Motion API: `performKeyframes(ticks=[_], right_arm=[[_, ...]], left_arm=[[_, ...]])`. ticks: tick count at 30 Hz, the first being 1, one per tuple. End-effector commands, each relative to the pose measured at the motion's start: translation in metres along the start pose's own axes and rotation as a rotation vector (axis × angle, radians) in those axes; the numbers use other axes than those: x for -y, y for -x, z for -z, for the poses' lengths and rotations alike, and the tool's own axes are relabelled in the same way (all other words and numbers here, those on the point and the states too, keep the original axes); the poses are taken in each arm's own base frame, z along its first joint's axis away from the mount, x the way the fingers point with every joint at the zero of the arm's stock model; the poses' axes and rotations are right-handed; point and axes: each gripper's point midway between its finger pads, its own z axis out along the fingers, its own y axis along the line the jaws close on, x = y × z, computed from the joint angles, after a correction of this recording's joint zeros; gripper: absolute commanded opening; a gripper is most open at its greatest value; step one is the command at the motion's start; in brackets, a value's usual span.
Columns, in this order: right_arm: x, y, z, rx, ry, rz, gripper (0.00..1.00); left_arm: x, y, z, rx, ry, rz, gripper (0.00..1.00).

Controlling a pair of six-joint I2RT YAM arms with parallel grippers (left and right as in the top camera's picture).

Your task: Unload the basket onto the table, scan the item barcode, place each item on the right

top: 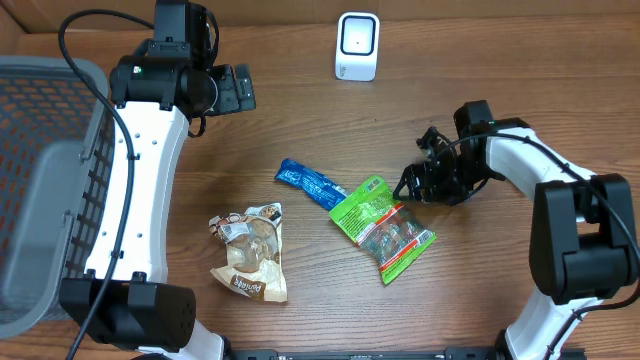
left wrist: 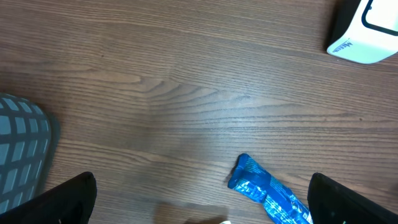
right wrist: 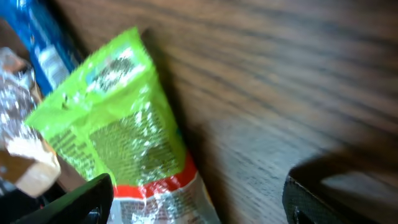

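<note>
Green pouch (top: 382, 225) touching blue wrapper (top: 311, 183); scanner (top: 357, 46) beyond.

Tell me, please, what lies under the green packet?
The green packet seems to cover one end of the blue wrapper; the rest lies on the wooden table. How far the wrapper reaches underneath is hidden.

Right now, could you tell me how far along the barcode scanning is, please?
Done: seemingly nothing; the green foil packet, blue plastic wrapper and tan snack bag lie on the table, apart from the white box scanner. In hand: right gripper open at that packet; left gripper open, empty. Left: grasping, scanning.
</note>
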Motion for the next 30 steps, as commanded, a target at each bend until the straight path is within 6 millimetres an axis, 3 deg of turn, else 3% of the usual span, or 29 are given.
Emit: performKeyframes(ticks=[1, 4, 6, 10, 12, 15, 18, 22, 26, 30], right_arm=[[0.006, -0.032, -0.029, -0.124, -0.014, 0.071, 0.88], [0.005, -0.051, -0.045, -0.168, -0.011, 0.098, 0.88], [0.006, -0.061, -0.054, -0.184, -0.015, 0.109, 0.83], [0.006, -0.069, -0.057, -0.206, -0.023, 0.074, 0.49], [0.007, -0.071, -0.058, -0.209, -0.025, 0.043, 0.36], [0.008, -0.07, -0.059, -0.199, -0.033, -0.026, 0.05], [-0.008, -0.064, -0.058, -0.182, 0.049, -0.078, 0.04], [-0.059, -0.046, -0.038, -0.139, 0.315, -0.092, 0.04], [-0.113, -0.013, 0.008, -0.043, 0.596, -0.094, 0.04], [-0.137, 0.017, 0.048, 0.018, 0.653, -0.169, 0.04]], left_arm=[[0.001, 0.008, 0.005, 0.025, 0.001, -0.004, 1.0], [0.001, 0.008, 0.005, 0.025, 0.001, -0.004, 1.0], [0.001, 0.008, 0.005, 0.025, 0.001, -0.004, 1.0], [0.001, 0.008, 0.005, 0.025, 0.001, -0.004, 1.0], [0.001, 0.008, 0.005, 0.025, 0.001, -0.004, 1.0], [0.001, 0.008, 0.005, 0.025, 0.001, -0.004, 1.0], [0.001, 0.008, 0.005, 0.025, 0.001, -0.004, 1.0], [0.001, 0.008, 0.005, 0.025, 0.001, -0.004, 1.0], [0.001, 0.008, 0.005, 0.025, 0.001, -0.004, 1.0], [0.001, 0.008, 0.005, 0.025, 0.001, -0.004, 1.0]])
